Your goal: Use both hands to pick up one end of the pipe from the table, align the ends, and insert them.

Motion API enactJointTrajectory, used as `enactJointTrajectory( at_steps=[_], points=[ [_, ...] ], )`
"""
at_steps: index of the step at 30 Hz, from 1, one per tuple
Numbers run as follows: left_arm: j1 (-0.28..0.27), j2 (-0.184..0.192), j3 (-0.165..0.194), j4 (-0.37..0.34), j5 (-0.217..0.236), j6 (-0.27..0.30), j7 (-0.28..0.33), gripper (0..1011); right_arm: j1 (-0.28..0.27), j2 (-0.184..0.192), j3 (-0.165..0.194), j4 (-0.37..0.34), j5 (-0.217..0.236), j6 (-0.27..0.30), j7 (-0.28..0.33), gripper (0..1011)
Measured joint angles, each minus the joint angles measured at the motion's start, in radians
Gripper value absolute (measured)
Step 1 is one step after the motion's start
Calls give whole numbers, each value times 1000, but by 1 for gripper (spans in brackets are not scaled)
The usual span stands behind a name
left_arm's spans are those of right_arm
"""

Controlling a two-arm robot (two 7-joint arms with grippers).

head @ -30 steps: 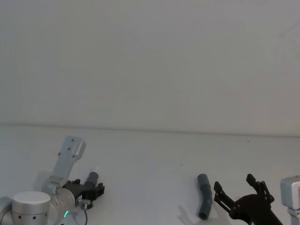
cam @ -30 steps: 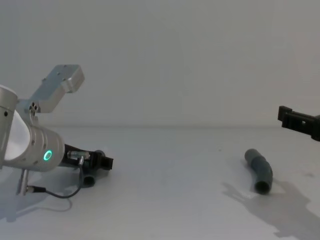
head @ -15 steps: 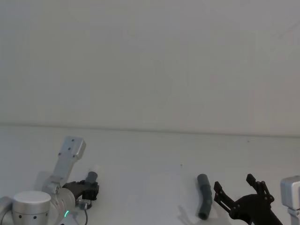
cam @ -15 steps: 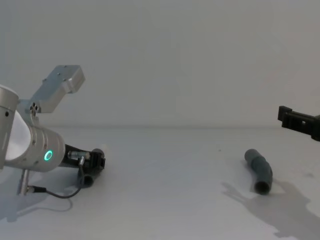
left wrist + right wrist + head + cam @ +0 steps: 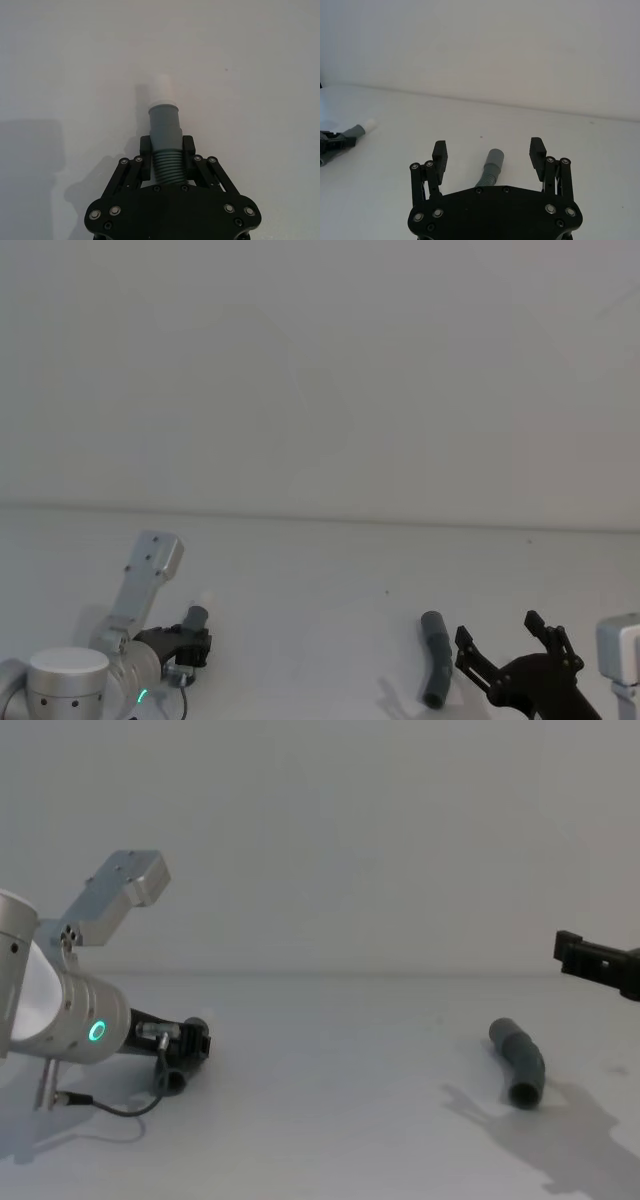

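**Left claw clamped on plug piece, right claw wide open over socket piece**

On my feed the left gripper has its fingers closed in tight on the ribbed middle of the left pipe piece, one pad on each side. The smooth grey collar and white plug tip stick out past the fingertips. In the chest view this gripper sits low at the left of the table. A green ring glows on the silver arm behind it. I can't tell whether the piece is off the surface or resting on it.

The right gripper is spread wide and grips nothing. Its wrist view shows the right pipe piece lined up in the gap between the two fingers, touching neither. In the chest view the gripper hangs at the right edge, above the table and apart from the piece. That piece lies flat, bent, with its open socket mouth facing the robot.

In the head view the two pieces are well apart, one on the left and one on the right of the table.
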Motion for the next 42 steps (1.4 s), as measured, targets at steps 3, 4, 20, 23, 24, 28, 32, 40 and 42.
enactJointTrajectory(
  at_steps=[3,4,20,23,24,28,32,40,42],
  points=[
    [0,0,0,0,0,0,0,334,2,-6,-3,-4,-4,16,-8,1000],
    [0,0,0,0,0,0,0,334,5,-11,-7,-8,-8,28,-15,1000],
    [0,0,0,0,0,0,0,334,79,-67,-61,-9,-56,269,-86,1000],
    [0,0,0,0,0,0,0,334,103,-79,-74,6,-68,315,-97,1000],
    [0,0,0,0,0,0,0,334,109,-82,-77,10,-71,323,-100,1000],
    [0,0,0,0,0,0,0,334,147,-99,-93,42,-92,369,-115,1000],
    [0,0,0,0,0,0,0,334,179,-113,-104,73,-107,394,-127,1000],
    [0,0,0,0,0,0,0,334,239,-149,-114,145,-134,426,-157,1000],
    [0,0,0,0,0,0,0,334,253,-160,-115,167,-140,432,-166,1000]
  ],
)
